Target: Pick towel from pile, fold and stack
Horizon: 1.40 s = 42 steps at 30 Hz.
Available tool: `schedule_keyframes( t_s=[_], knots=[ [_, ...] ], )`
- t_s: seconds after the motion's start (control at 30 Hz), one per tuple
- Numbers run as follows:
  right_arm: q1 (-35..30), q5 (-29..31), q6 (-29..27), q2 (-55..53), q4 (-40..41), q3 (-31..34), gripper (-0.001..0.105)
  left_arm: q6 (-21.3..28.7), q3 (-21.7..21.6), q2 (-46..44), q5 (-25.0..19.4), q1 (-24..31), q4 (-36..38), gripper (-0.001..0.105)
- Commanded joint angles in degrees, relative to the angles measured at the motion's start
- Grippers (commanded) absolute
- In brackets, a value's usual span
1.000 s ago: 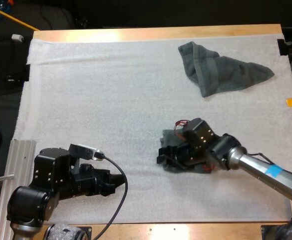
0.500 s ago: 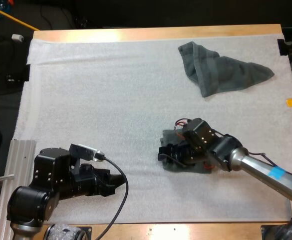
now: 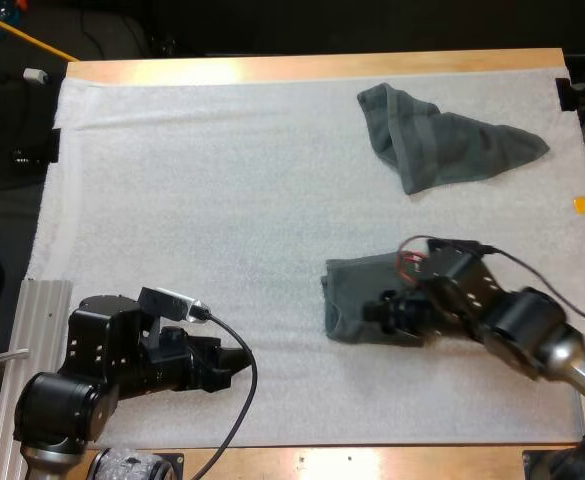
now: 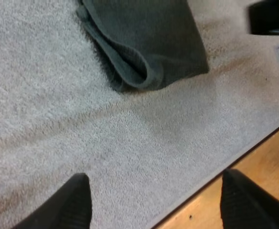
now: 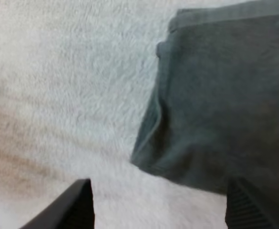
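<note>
A dark grey-green folded towel (image 3: 350, 295) lies flat on the white mat (image 3: 202, 200), right of centre and toward the near side. My right gripper (image 3: 380, 312) hovers at its right part, fingers open; in the right wrist view the gripper (image 5: 160, 205) stands over the folded towel's (image 5: 225, 95) corner with nothing between the fingers. A crumpled towel (image 3: 442, 150) of the same colour lies at the far right. My left gripper (image 3: 240, 362) is held high near the front left, open. From the left wrist view the gripper (image 4: 158, 205) faces the folded towel's (image 4: 149, 43) doubled edge across bare mat.
A ribbed metal plate (image 3: 22, 330) lies at the mat's left front corner. The wooden table edge (image 3: 372, 460) runs close along the near side. A wide stretch of bare mat lies between the two towels and to the left.
My right gripper has drawn back to the right off the folded towel, uncovering most of it. The towel stays flat where it was. The left arm has not moved.
</note>
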Motion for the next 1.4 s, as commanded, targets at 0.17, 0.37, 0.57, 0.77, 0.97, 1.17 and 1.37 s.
schedule_keyframes(
  t_s=[0.17,0.37,0.57,0.77,0.97,1.17,1.37],
  knots=[
    [0.09,0.84,-1.54,-10.17,10.46,-0.49,0.058,0.32,-0.2,-0.2,-0.03,-0.21,-1.17,0.056],
    [0.09,0.84,-1.43,-19.11,17.16,-0.49,0.058,0.32,-0.2,-0.2,-0.03,-0.21,-1.17,0.056],
    [0.09,0.84,-1.43,-26.62,18.95,-0.49,0.058,0.09,-0.2,-0.2,-0.03,-0.21,-1.68,0.056],
    [0.09,1.22,-1.43,-29.28,18.95,-0.49,0.058,-4.48,-0.2,1.68,-0.03,-0.21,-8.59,0.058],
    [0.09,2.64,-1.43,-29.27,18.95,-0.49,0.058,-10.36,-0.2,8.96,1.87,-0.21,-15.95,0.065],
    [0.09,3.88,-1.58,-29.27,18.95,-0.49,0.058,-15.1,-0.2,19.2,4.07,-0.21,-21.96,0.065],
    [0.09,3.91,-1.94,-29.27,18.95,-0.49,0.058,-18.68,-0.2,29.43,4.26,-1.47,-27.53,0.065]
  ],
)
